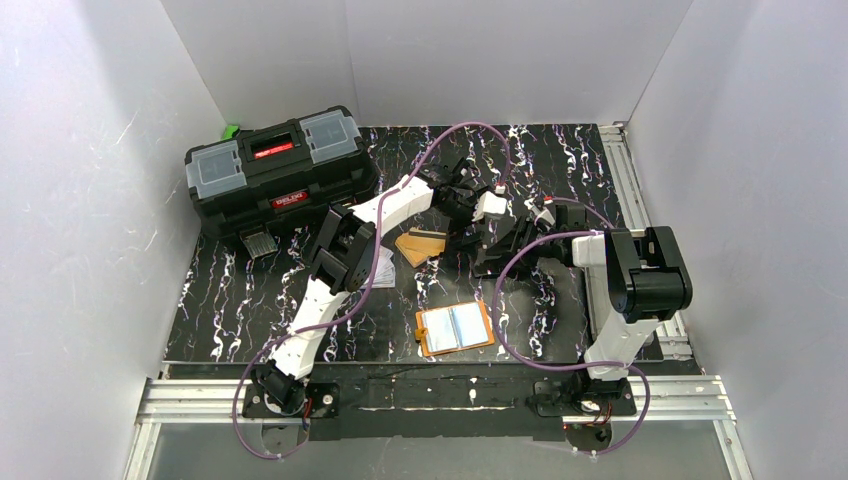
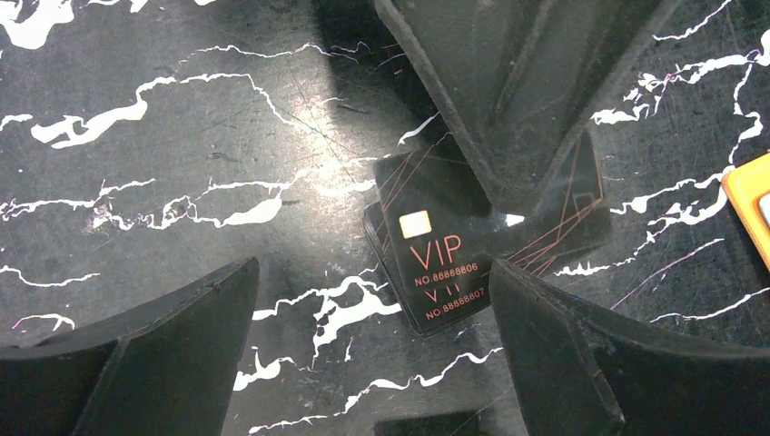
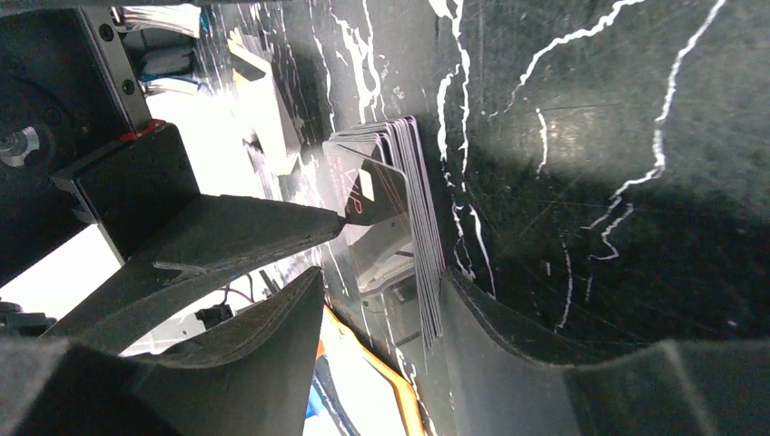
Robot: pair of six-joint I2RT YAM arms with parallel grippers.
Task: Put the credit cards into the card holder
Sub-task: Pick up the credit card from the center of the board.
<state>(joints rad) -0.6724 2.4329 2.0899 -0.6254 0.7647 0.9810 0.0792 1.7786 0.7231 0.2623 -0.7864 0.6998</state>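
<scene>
A small stack of black VIP credit cards [image 2: 440,250] lies on the marble table, seen edge-on in the right wrist view [image 3: 419,227]. My left gripper [image 2: 363,363] is open just above the table, its right finger [image 2: 581,354] over the stack's corner. My right gripper [image 3: 381,277] is open; its right finger [image 3: 508,354] rests against the stack's edge. Its other finger [image 2: 508,91] lies over the stack's far side. The open orange card holder [image 1: 455,327] lies near the front with its clear sleeves up. Orange cards [image 1: 420,245] and pale cards [image 1: 381,270] lie left of both grippers [image 1: 495,235].
A big black toolbox [image 1: 280,170] stands at the back left. White walls close in the table on three sides. A metal rail [image 1: 630,190] runs along the right edge. Purple cables loop over both arms. An orange edge [image 2: 752,204] shows at the right in the left wrist view.
</scene>
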